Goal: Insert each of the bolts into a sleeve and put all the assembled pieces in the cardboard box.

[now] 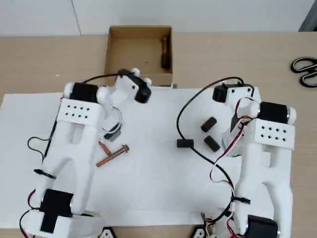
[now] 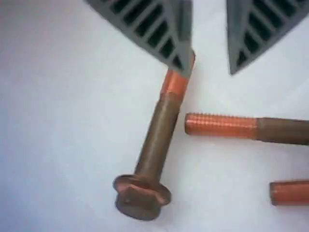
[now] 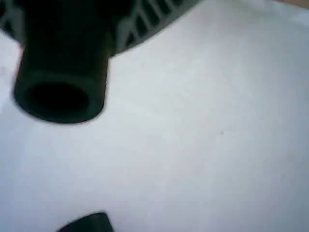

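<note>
My left gripper (image 2: pixel 208 70) hangs open just above the white paper, and one grey fingertip (image 2: pixel 181 60) covers the threaded end of a copper bolt (image 2: pixel 149 154). Two more bolts (image 2: pixel 241 126) (image 2: pixel 289 192) lie beside it. In the high view this gripper (image 1: pixel 113 133) sits over the bolts (image 1: pixel 113 154). My right gripper (image 1: pixel 218 125) is shut on a black sleeve (image 3: pixel 60 82) (image 1: pixel 208 124), whose open end faces the camera. Three other sleeves (image 1: pixel 212 143) (image 1: pixel 184 144) lie on the paper. The cardboard box (image 1: pixel 115 49) at the back holds one assembled piece (image 1: pixel 165 53).
White paper (image 1: pixel 158 188) covers the table between the arms. Black scissors (image 1: pixel 306 69) lie at the far right edge. Cables (image 1: pixel 185 111) loop from the right arm across the paper near the sleeves.
</note>
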{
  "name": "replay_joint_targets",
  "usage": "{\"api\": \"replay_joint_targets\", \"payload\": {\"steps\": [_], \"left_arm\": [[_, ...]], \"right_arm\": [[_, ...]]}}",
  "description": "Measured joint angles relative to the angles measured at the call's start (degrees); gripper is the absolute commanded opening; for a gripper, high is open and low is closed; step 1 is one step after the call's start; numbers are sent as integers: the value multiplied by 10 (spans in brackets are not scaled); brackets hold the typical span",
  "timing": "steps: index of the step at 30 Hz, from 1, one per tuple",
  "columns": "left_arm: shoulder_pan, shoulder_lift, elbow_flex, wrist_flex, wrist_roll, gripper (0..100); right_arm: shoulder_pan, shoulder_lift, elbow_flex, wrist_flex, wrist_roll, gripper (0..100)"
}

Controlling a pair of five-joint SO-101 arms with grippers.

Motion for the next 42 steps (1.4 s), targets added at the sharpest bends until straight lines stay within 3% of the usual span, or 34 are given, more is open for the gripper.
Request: {"api": "replay_joint_targets", "payload": {"steps": [7, 27, 42], "left_arm": [[43, 3, 48, 0, -5, 73], [46, 3, 149, -135, -44, 77], [45, 69, 164, -178, -51, 98]], "right_arm": [[0, -18, 0, 0, 0, 4], [0, -19, 0, 0, 0, 4], [0, -19, 0, 0, 0, 4]]}}
